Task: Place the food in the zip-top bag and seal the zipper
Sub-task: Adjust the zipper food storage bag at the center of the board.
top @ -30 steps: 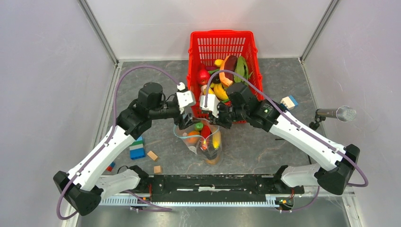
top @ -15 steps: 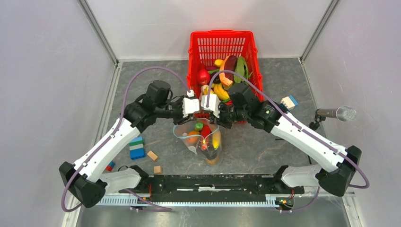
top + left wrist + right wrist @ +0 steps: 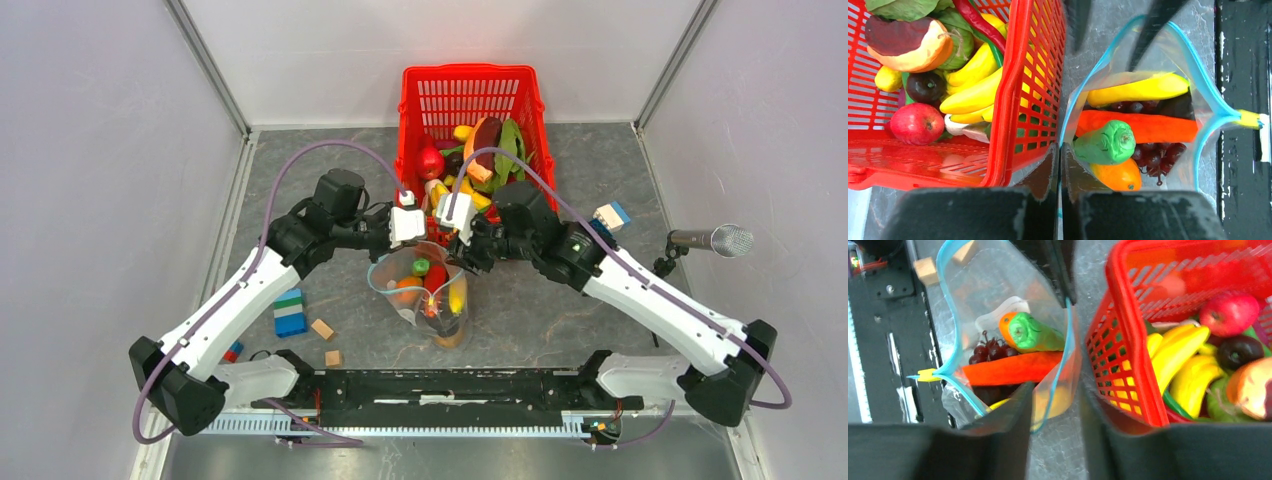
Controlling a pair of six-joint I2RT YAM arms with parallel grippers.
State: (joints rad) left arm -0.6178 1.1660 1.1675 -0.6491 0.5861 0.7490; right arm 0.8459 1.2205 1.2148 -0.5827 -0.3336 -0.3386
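Observation:
The clear zip-top bag [image 3: 425,292] stands with its mouth spread, just in front of the red basket. Inside lie food pieces: a green vegetable [image 3: 1105,142], an orange carrot [image 3: 1153,129], a yellow banana [image 3: 1140,89], purple grapes [image 3: 1154,152] and an orange piece [image 3: 1115,176]. My left gripper [image 3: 1059,148] is shut on the bag's rim, with the light-blue zipper [image 3: 1198,65] running between its jaws. My right gripper [image 3: 1056,394] is open at the same far rim. The bag's edge [image 3: 1064,367] hangs loose in the gap beside its left finger. A yellow slider [image 3: 1250,119] sits at the zipper's near end.
The red basket [image 3: 413,120] holds more toy fruit and vegetables right behind both grippers. Left of the bag lie a blue-green block [image 3: 290,312] and two wooden cubes [image 3: 322,329]. A white-blue block [image 3: 611,215] and a microphone [image 3: 712,240] are on the right. A black rail [image 3: 450,385] runs along the near edge.
My left gripper came down to the bag's far rim and shut on it. My right gripper, shut on that rim before, has opened and let it go.

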